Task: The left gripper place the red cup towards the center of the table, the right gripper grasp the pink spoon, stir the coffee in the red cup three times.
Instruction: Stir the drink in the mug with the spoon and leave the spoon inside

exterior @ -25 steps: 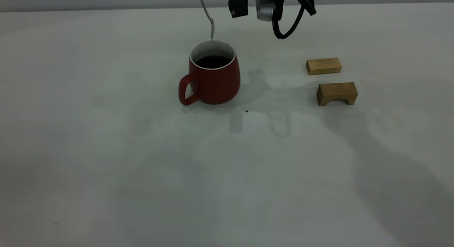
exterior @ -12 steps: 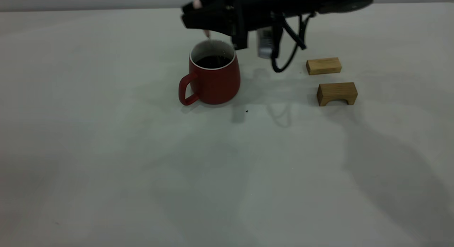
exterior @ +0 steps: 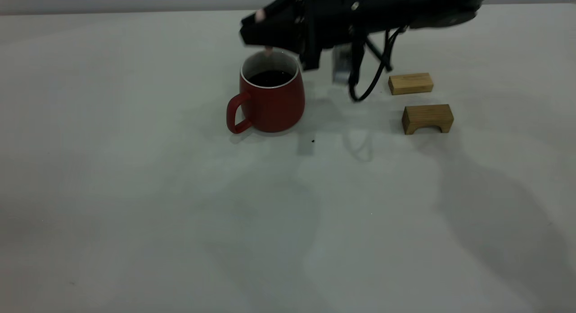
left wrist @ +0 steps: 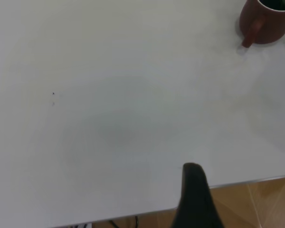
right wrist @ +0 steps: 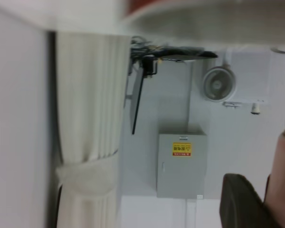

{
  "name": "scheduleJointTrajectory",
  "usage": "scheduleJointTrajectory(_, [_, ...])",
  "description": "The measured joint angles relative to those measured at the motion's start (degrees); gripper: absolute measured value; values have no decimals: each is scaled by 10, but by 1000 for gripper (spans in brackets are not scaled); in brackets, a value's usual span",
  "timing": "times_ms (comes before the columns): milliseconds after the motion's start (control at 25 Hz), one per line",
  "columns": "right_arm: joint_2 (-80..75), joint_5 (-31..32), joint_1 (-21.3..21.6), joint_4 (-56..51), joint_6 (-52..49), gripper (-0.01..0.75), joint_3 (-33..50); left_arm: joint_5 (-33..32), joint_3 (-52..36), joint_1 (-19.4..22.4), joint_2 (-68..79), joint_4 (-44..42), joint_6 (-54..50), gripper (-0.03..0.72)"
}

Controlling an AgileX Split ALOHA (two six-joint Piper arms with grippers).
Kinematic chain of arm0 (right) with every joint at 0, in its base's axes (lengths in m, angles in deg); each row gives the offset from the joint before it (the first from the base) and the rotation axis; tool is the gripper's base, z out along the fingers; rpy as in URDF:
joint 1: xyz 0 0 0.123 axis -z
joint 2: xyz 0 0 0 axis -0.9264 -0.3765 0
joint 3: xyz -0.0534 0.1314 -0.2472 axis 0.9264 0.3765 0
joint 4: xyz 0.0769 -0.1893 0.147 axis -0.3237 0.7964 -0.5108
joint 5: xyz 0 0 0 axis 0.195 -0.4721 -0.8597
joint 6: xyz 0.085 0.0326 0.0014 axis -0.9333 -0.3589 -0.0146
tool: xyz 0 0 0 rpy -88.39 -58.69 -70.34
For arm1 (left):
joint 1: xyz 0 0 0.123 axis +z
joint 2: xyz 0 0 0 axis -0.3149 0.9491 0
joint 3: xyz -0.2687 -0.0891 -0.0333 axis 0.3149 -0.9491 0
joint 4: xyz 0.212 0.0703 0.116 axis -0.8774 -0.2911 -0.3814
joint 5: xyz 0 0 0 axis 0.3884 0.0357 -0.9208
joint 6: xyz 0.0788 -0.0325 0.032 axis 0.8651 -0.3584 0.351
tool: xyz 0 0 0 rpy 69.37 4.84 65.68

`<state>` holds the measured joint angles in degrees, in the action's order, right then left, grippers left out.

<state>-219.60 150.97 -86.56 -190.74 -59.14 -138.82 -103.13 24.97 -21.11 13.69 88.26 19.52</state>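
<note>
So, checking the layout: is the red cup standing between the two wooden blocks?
No, the red cup stands well left of both wooden blocks, which sit together on the table's right side.

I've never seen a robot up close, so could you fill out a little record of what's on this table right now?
Cup: red cup upright on the table, handle toward the exterior view's left
Contents: dark coffee
Spoon: pink spoon, its handle showing just above the cup's far rim
Right end effector: over the cup, shut on the spoon
Left end effector: away from the cup
Other: two wooden blocks

Exterior camera facing the arms above the table [exterior: 135, 214]; wrist cameras: tabletop, room wall.
</note>
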Motion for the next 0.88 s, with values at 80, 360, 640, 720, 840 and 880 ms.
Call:
scheduleJointTrajectory(80, [-15,2,-13,-1,-13,120,-7,0,0,0,0,0,0,586])
scheduleJointTrajectory(360, [-59,16,-25,-1,15,122,-96,0,0,0,0,0,0,586])
scheduleJointTrajectory(640, [-59,18,3,1,41,122,-103,0,0,0,0,0,1,586])
scheduleJointTrajectory(720, [-47,13,14,0,45,122,-72,0,0,0,0,0,1,586])
scheduleJointTrajectory(840, [-24,9,15,0,45,122,-22,0,0,0,0,0,1,586])
scheduleJointTrajectory(880, [-22,9,12,0,46,122,-15,0,0,0,0,0,1,586])
